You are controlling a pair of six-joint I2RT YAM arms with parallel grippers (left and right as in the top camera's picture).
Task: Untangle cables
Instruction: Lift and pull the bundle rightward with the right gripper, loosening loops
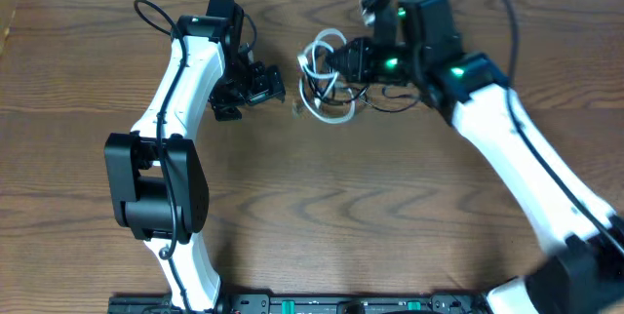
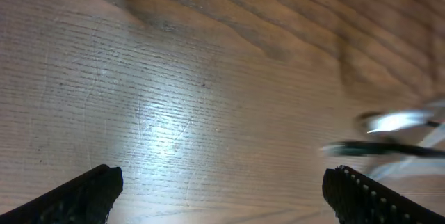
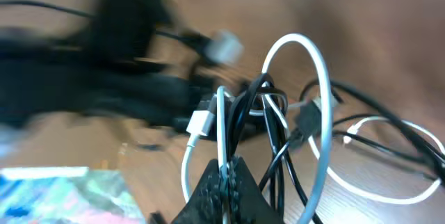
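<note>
The cables (image 1: 327, 78) hang in a tangle from my right gripper above the wooden table, between the two arms. In the right wrist view a white cable (image 3: 316, 78) loops up over several black strands (image 3: 276, 151), and its white plug (image 3: 201, 122) shows at the left. My right gripper (image 3: 226, 175) is shut on a white strand that runs up between its tips, with a black strand right beside it. From overhead this gripper (image 1: 341, 60) sits on the tangle's right side. My left gripper (image 1: 261, 85) stands open left of the tangle, low over bare wood (image 2: 222, 196). Blurred cable ends (image 2: 393, 121) show at its right.
The table top (image 1: 322, 207) is brown wood. The left arm's dark wrist (image 3: 104, 85) shows blurred just beyond the tangle in the right wrist view. A coloured patch (image 3: 62, 196) sits at that view's lower left. The arm bases (image 1: 322, 304) line the front edge.
</note>
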